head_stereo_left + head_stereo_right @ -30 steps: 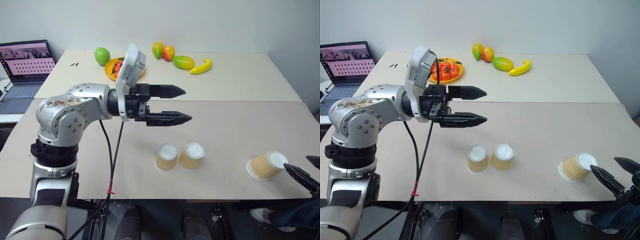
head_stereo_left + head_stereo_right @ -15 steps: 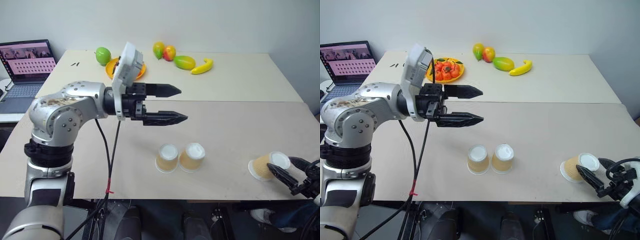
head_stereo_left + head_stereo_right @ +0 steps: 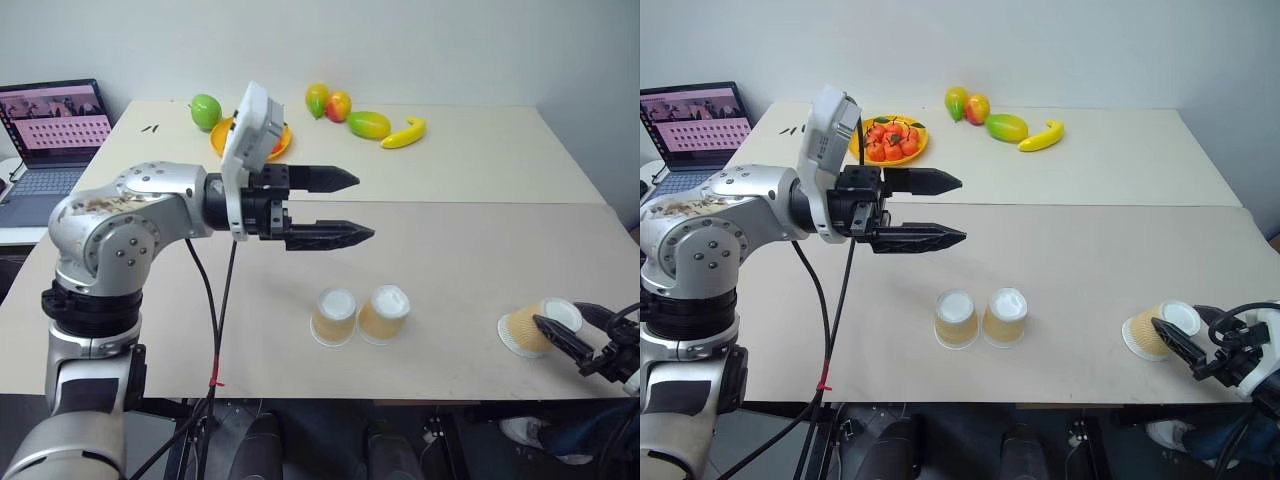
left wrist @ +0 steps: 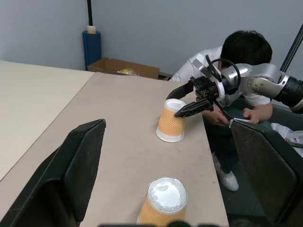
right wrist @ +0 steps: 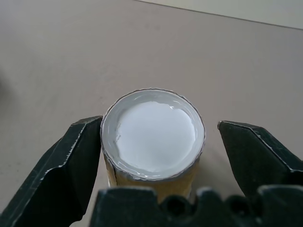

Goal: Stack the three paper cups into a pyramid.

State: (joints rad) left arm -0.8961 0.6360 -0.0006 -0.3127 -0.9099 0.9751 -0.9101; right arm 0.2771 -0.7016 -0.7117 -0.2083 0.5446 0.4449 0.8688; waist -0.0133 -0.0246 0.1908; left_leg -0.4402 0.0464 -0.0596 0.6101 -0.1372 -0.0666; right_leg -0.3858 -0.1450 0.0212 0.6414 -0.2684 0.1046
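Worktop [image 3: 470, 250]: beige, carrying all three cups near its front edge.
Left tool [image 3: 350, 206]: raised above the worktop, pointing sideways, fingers wide apart, empty.
Right tool [image 5: 156, 142]: fingers astride the third cup; one touches its wall, the other stands off it.
Two paper cups [image 3: 333, 316] [image 3: 384, 313]: upside down, side by side, touching.
Third cup [image 3: 530, 328]: upside down, well apart from the pair.

Paper cups [image 3: 360, 315]: ribbed tan paper sides, smooth white bases. Table [image 3: 450, 250]: matt beige board, smooth. Left gripper [image 3: 350, 207]: matt black plastic fingers; arm of brushed, scuffed silver metal. Fruit [image 3: 368, 124]: glossy, plastic-looking skins. Plate [image 3: 902, 152]: glossy orange.
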